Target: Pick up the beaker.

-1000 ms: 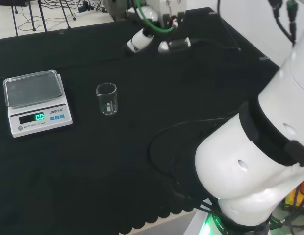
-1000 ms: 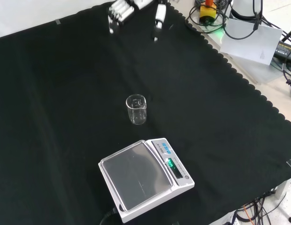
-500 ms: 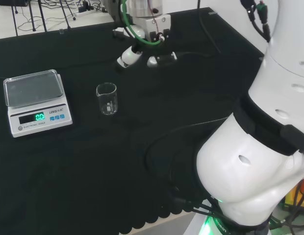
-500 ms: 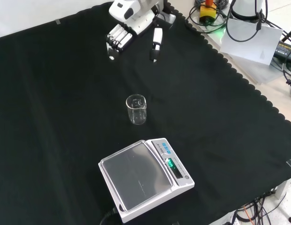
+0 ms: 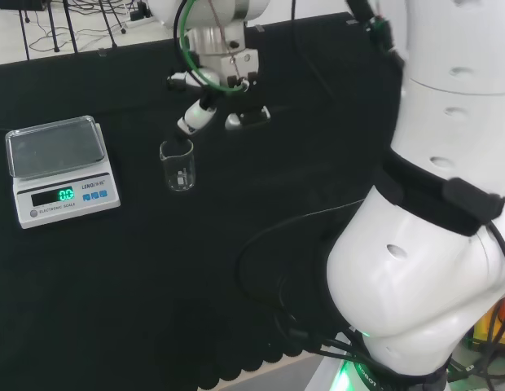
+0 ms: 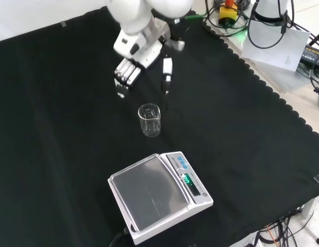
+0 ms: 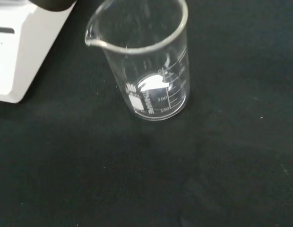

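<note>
- The table (image 6: 61, 128), draped in black cloth, carries everything. In the front view its scalloped cloth edge runs down the right side, an edge the head view shows along the bottom instead.
- The arm (image 5: 432, 228) looms as big white links at the right of the head view. In the front view a white link (image 6: 144, 10) stands at the top, above the hand.
- The scale (image 5: 61, 169), white with a clear pan and a green lit display, sits at about 9 o'clock from the beaker in the head view. In the front view it lies at 6 o'clock of the beaker (image 6: 158, 200), and the wrist view catches one white corner of it (image 7: 23, 56) near the glass.
- The hand (image 6: 129, 72) hangs over the cloth with its fingers (image 6: 124, 78) straight and its thumb (image 6: 166, 77) held apart — spread wide, holding nothing. In the front view it is at 12 o'clock of the beaker and clear of it; in the head view (image 5: 205, 112) it sits at about 1 o'clock, fingertips just above the rim.
- The beaker (image 6: 149, 120) stands upright on the cloth between hand and scale, clear glass. The wrist view shows its pouring spout and white printed scale marks (image 7: 146, 66) — it looks empty there.
</note>
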